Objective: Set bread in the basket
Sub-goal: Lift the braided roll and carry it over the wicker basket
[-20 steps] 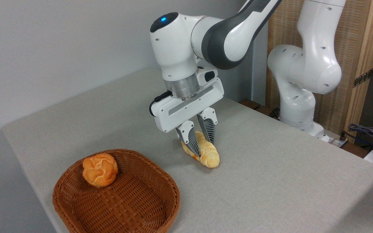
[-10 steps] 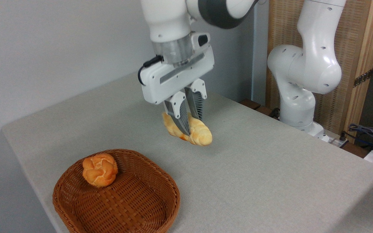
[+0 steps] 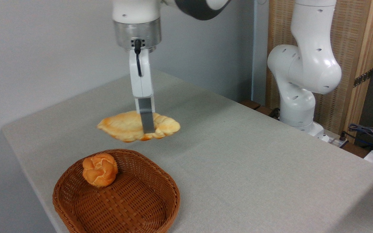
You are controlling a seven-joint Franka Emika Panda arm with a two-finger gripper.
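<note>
White two-finger gripper, seen edge-on at upper centre of frame, fingers clamped across the middle of the pale yellow braided loaf, only the near finger visible, the far one hidden behind it and the bread. Loaf hangs level in the air above the grey cloth tabletop, just beyond the far rim of the reddish-brown woven wicker basket at lower left. Small round orange knotted roll sits inside the basket by its far-left wall; basket's near edge cut off by the frame bottom, arm's upper links cut off at top.

Pale yellow braided bread, reddish-brown woven basket, orange knotted roll.
</note>
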